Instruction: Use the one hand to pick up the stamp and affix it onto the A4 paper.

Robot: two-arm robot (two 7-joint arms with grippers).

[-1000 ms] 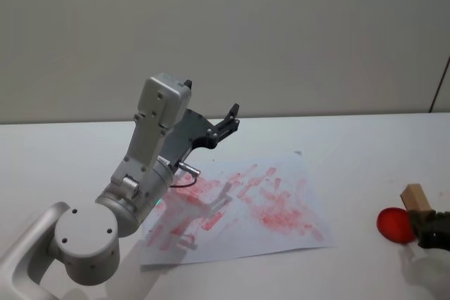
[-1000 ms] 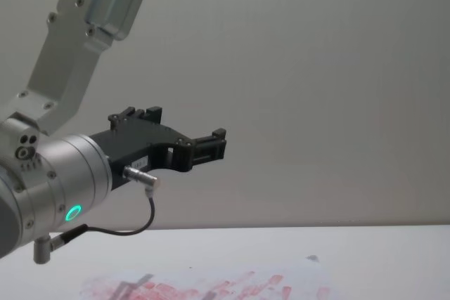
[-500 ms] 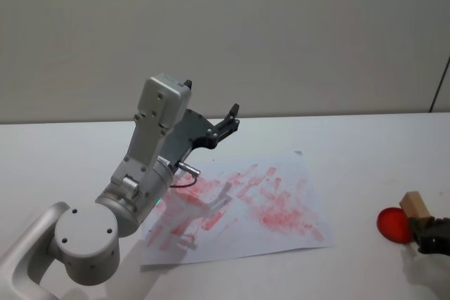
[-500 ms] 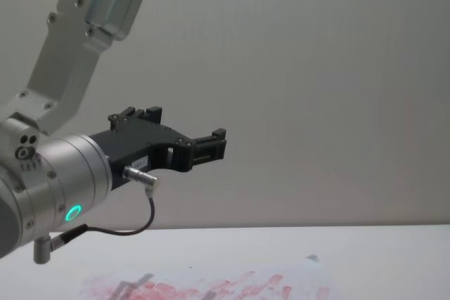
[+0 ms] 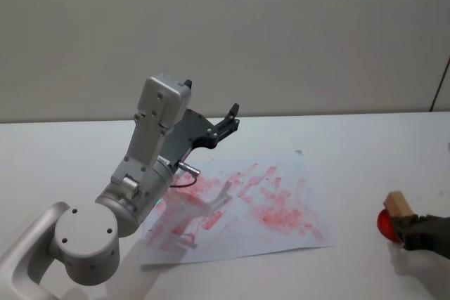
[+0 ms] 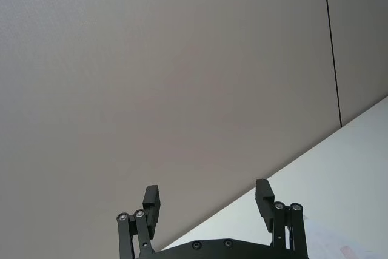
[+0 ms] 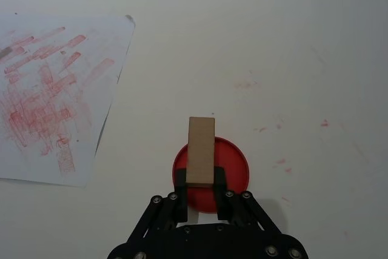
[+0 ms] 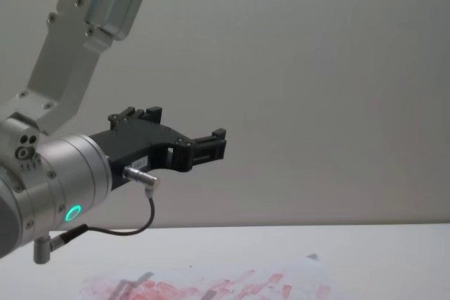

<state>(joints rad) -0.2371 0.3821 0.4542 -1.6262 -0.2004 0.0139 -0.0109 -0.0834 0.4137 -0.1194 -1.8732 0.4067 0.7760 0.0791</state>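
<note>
Right gripper (image 7: 200, 180) clamped on wooden stamp (image 7: 200, 150), holding it upright over round red ink pad (image 7: 233, 171) on white table (image 7: 291, 59), well to the right of A4 paper (image 5: 281, 201) w/ red prints. Left gripper (image 6: 208, 201) parked raised above paper's left part, fingers apart, nothing held.
</note>
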